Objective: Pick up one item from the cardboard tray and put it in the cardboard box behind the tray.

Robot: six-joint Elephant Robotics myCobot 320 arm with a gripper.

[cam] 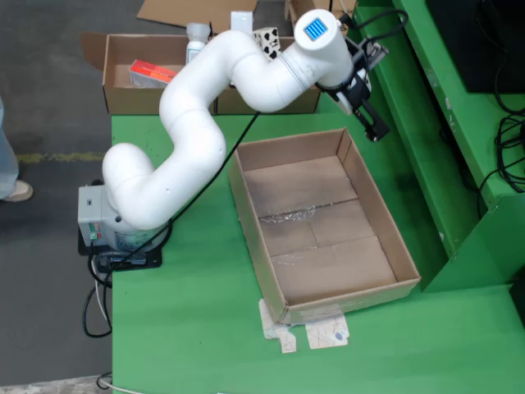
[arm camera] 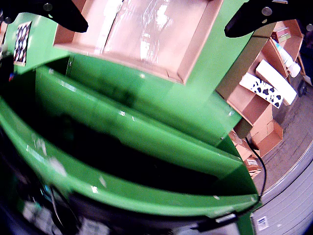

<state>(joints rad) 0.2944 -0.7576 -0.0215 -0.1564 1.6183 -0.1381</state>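
I saw the gripper (cam: 373,123) spread wide and holding nothing, hanging past the far corner of the empty tray (cam: 385,222) on the green surface (cam: 197,328).

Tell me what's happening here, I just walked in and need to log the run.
A white robot arm reaches over the green table, its gripper open and holding nothing, off the far corner of the cardboard tray. The tray looks empty inside. Beyond the table edge, cardboard boxes hold a few items, including a red package and a cow-patterned carton.
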